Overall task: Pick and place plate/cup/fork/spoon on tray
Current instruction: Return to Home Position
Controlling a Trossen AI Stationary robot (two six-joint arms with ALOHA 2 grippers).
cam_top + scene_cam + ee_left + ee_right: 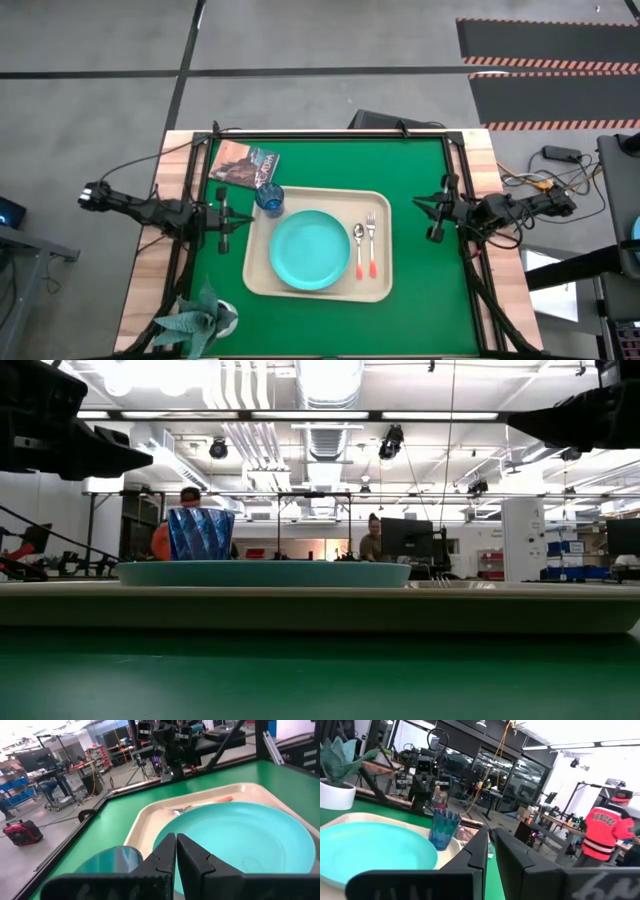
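Observation:
The beige tray (385, 285) lies in the middle of the green mat. On it rest the turquoise plate (309, 250), the blue cup (269, 197) upright at the tray's far left corner, and the spoon (359, 250) and fork (371, 243) side by side to the right of the plate. My left gripper (224, 222) hovers shut and empty just off the tray's left edge, near the cup (112, 860). My right gripper (437, 215) hovers shut and empty off the tray's right edge. In the low view, the cup (200, 533) stands behind the plate (262, 573).
A book (243, 164) lies on the mat's far left corner, beyond the cup. A potted plant (200, 318) stands at the near left corner. Bare green mat lies to the right of the tray and along its near side. People show in the room behind the table (607, 830).

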